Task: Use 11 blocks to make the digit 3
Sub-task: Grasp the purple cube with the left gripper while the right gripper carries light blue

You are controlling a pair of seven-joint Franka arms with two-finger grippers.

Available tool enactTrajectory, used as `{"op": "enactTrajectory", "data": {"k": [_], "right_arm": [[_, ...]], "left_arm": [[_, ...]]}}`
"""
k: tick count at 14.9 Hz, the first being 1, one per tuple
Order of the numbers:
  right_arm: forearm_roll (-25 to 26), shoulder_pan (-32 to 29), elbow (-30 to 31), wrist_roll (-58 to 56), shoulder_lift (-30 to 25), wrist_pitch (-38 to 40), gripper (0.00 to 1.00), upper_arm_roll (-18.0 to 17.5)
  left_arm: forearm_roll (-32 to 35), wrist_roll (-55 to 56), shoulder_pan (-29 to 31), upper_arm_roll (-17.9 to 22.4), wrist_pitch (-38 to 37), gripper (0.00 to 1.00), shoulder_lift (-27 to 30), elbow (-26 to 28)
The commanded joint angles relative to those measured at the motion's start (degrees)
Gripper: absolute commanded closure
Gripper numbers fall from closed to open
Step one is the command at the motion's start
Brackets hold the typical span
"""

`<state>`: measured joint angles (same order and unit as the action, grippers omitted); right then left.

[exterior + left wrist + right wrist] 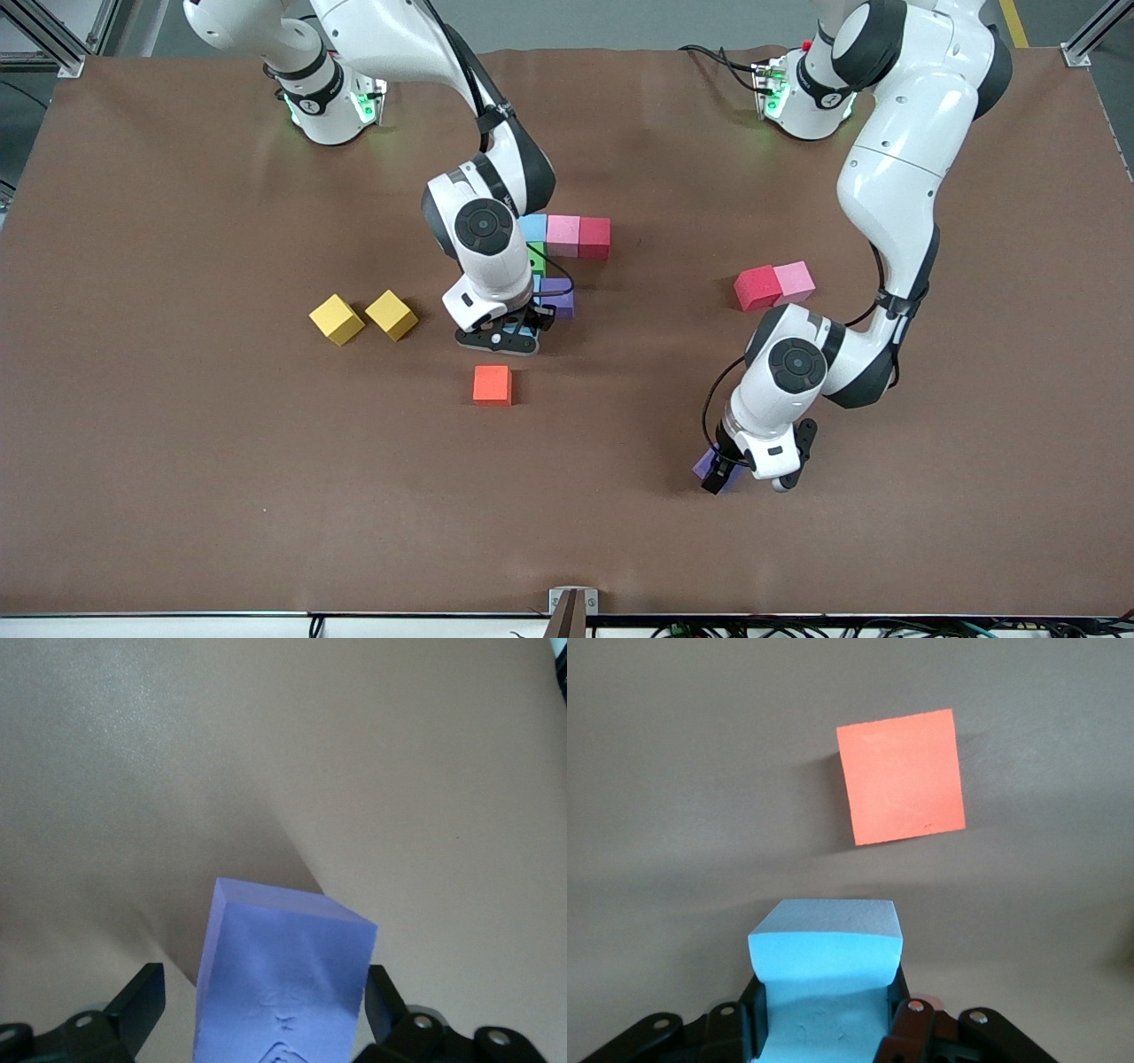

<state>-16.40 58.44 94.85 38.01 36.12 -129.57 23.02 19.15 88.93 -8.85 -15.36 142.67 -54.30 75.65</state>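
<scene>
A part-built figure of blocks lies mid-table: a row of light blue (532, 228), pink (563, 235) and red (594, 237), with green (537, 259) and purple (558, 297) nearer the front camera. My right gripper (518, 337) (824, 1019) is shut on a light blue block (524, 334) (826, 948), held up beside that purple cube. An orange block (493, 385) (902, 777) lies just nearer the camera. My left gripper (722, 474) (266, 992) stands open around a second purple block (709, 462) (283, 974), with a gap at one finger. A red block (757, 288) and a pink block (795, 282) touch each other toward the left arm's end.
Two yellow cubes (337, 319) (392, 315) sit side by side toward the right arm's end of the brown table (177, 461). The right arm's forearm hangs over part of the figure and hides some of it.
</scene>
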Motion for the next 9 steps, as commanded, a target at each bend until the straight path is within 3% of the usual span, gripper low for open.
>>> {"op": "enactTrajectory", "data": {"k": [1, 2, 5, 9], "right_arm": [[1.46, 0.62, 4.72, 0.49, -2.55, -3.39, 0.97, 0.18], [1.46, 0.62, 6.12, 0.49, -2.55, -5.32, 0.97, 0.18], [1.46, 0.62, 8.59, 0.57, -2.55, -8.76, 0.97, 0.01], [1.29, 0.8, 8.59, 0.57, -2.37, -8.68, 0.97, -0.17]], "left_arm": [[-0.78, -1.3, -0.03, 0.15, 0.42, 0.36, -0.54, -1.12], [-0.69, -1.3, 0.15, 0.15, 0.33, 0.52, -0.45, -1.12], [-0.87, -0.34, 0.24, 0.15, -0.46, 0.7, 0.42, -0.59], [-0.78, 11.66, -0.29, -0.46, -7.81, 0.71, 2.18, -0.24]]}}
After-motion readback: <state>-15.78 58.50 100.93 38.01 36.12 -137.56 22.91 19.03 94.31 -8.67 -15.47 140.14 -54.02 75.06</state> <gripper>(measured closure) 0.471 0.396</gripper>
